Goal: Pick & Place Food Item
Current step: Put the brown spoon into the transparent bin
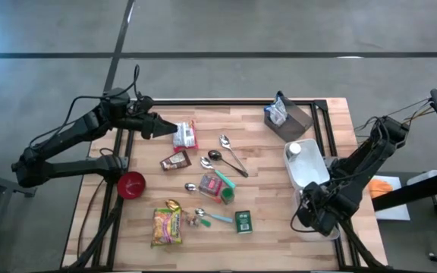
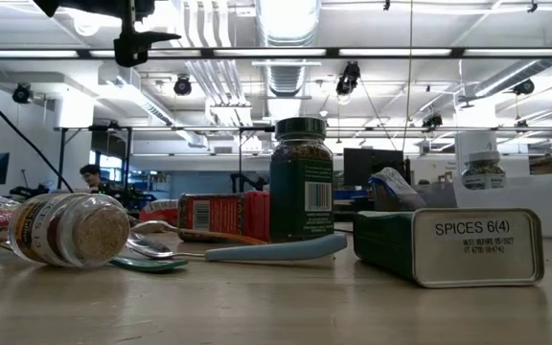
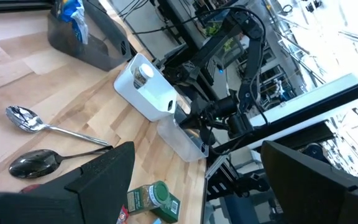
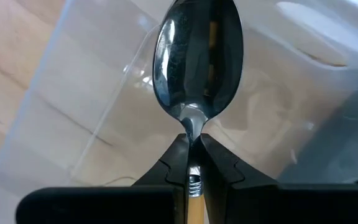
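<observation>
My right gripper [image 4: 193,163] hangs pointing down at the table's near right corner [image 1: 311,214], shut on a metal spoon [image 4: 197,62]. The spoon's bowl hangs inside or just above a clear plastic bin [image 4: 86,93]; which, I cannot tell. My left gripper [image 1: 165,127] waits open at the far left, next to a white-and-red food packet [image 1: 184,136], with nothing between its fingers [image 3: 104,180]. A brown packet [image 1: 175,160], a yellow noodle packet [image 1: 167,225] and a green spice tin [image 1: 243,221] lie flat on the table. My right gripper pinches the spoon at its thin neck [image 4: 193,135], just behind the bowl, between the tips of its two fingers. The fingers point down and stand across the spoon. A pale handle [image 4: 194,202] runs back between them. The bowl sticks out sideways from the fingertips, clear of the table.
A white tray [image 1: 313,171] holding a small bottle stands just beyond the clear bin. A dark box [image 1: 288,117] sits at the far right. Several spoons [image 1: 230,155], a red bowl [image 1: 131,184], jars and small packets crowd the table's middle. The low view shows my left gripper but not my right.
</observation>
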